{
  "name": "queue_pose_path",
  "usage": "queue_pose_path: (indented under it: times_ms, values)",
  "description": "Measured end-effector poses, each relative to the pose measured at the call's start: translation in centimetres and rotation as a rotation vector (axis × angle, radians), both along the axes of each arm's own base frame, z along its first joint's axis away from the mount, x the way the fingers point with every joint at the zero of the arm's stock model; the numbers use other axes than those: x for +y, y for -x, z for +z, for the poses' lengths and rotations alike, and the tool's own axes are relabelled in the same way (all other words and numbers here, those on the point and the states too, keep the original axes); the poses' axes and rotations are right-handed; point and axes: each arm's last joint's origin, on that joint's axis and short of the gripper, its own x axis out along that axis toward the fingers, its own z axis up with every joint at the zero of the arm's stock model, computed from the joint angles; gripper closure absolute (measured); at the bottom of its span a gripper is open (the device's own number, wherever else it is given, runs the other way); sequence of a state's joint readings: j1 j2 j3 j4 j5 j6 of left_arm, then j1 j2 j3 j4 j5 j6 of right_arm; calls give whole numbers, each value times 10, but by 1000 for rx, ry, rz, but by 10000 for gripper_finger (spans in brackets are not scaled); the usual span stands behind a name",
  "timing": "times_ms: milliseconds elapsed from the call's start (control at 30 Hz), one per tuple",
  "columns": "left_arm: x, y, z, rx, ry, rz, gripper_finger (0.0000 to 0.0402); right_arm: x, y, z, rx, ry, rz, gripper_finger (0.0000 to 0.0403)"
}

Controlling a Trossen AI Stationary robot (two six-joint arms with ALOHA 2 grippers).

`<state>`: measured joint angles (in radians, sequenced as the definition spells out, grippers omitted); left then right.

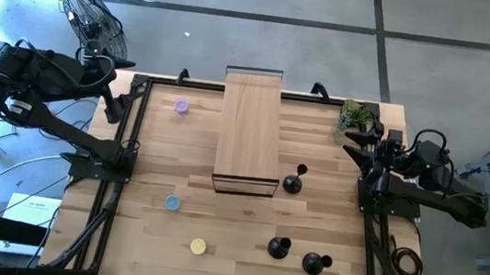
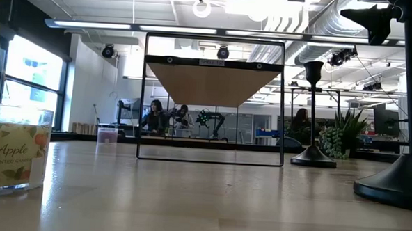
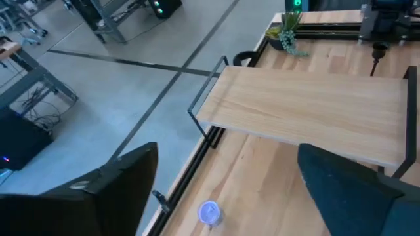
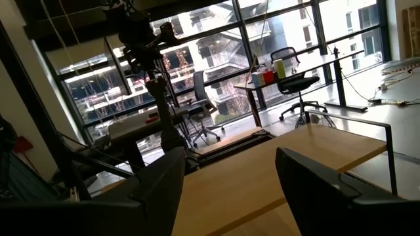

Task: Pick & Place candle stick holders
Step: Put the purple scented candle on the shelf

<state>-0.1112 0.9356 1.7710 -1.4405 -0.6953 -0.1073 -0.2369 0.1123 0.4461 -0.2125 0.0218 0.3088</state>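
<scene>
Three black candle stick holders stand upright on their round bases on the wooden table: one (image 1: 294, 182) beside the shelf's near right corner, two (image 1: 279, 247) (image 1: 314, 262) near the front edge. In the low view one (image 2: 314, 113) stands farther off and another (image 2: 405, 103) is close at the right. My left gripper (image 1: 115, 97) is held high at the table's far left edge, open (image 3: 223, 190), with nothing between its fingers. At the right edge, my right gripper (image 1: 361, 151) hovers open (image 4: 230, 190) and holds nothing.
A wooden shelf on a black wire frame (image 1: 250, 133) stands mid-table at the back. Small candles sit on the left half: purple (image 1: 181, 105), blue (image 1: 172, 202), yellow (image 1: 198, 245). A potted plant (image 1: 354, 116) is at the far right corner.
</scene>
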Motion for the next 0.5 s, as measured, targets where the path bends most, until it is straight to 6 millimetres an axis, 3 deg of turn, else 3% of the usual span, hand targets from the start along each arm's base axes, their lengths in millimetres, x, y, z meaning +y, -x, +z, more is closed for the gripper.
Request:
queue_pose_path:
  times_ms: [167, 300, 500]
  values:
    - [-1, 0, -1, 9, 29, -40, 4, 0, 0, 0, 1, 0, -1, 169]
    - [-3, -1, -2, 3, 94, -103, 5, 0, 0, 0, 1, 0, -1, 169]
    - [-5, -12, -3, -44, 208, -41, 5, 0, 0, 0, 1, 0, 4, 169]
